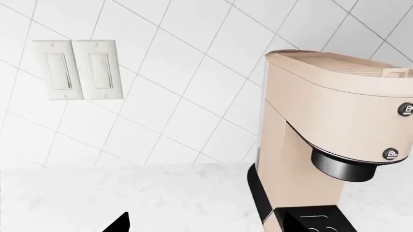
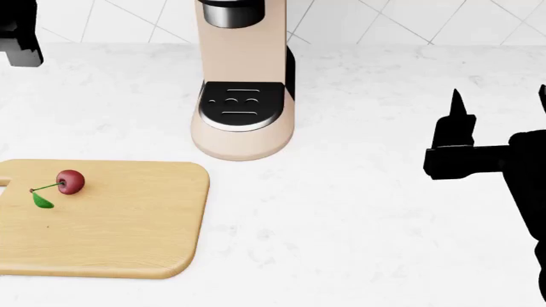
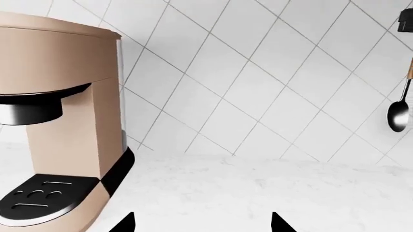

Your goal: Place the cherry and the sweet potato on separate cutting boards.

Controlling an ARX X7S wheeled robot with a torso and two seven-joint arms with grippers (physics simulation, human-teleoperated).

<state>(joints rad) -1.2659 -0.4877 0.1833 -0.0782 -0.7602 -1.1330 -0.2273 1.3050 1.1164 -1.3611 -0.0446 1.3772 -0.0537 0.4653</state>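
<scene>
head overhead, wrists low, sharing coffee machine (image 2: 243, 83)

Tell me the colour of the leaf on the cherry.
Green; the cherry itself is dark red. Its leaf shows best in the head view, on the cutting board.

In the head view the board (image 2: 111, 230) runs off the left edge, so its full length is unseen. The coffee maker (image 2: 243, 77) is cut at the top, its head out of frame. The right claw (image 2: 499, 105) shows one whole finger and a sliver at the picture's edge; the left claw (image 2: 19, 35) is only a dark corner, and its state cannot be told. A ladle (image 3: 399, 108), perhaps, hangs half off the right wrist view.
</scene>
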